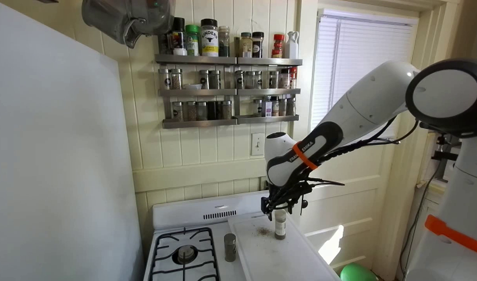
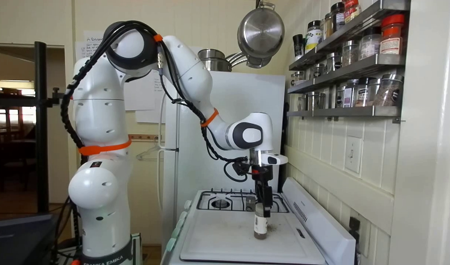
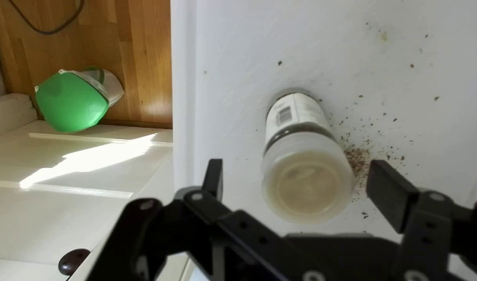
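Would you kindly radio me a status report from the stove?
Gripper open around top of white-labelled spice jar, no grip. Jar standing on white stove cover. Loose spice flakes beside it, likely no obstacle.

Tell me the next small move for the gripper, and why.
I'd probably lift the open gripper up and away from the jar. In the wrist view, the fingers stand apart on either side of it, with a gap showing at each; in an exterior view, a fingertip appears to reach below the jar's top. The jar stands on the white panel.
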`<state>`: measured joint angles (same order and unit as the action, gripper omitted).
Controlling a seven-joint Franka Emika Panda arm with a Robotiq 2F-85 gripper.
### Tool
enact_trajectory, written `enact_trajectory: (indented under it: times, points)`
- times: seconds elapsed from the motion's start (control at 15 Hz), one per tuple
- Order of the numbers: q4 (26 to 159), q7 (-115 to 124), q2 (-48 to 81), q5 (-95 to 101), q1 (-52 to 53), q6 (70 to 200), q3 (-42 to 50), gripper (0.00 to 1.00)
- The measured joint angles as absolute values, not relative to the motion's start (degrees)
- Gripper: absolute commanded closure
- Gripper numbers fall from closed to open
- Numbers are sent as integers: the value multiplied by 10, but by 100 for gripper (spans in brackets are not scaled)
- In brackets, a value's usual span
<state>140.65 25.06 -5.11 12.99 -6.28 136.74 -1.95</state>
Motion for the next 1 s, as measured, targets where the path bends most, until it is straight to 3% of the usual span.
enact_trajectory:
  times: [1.0]
  points:
    - [1433, 294, -115, 166, -60, 1429, -19, 0]
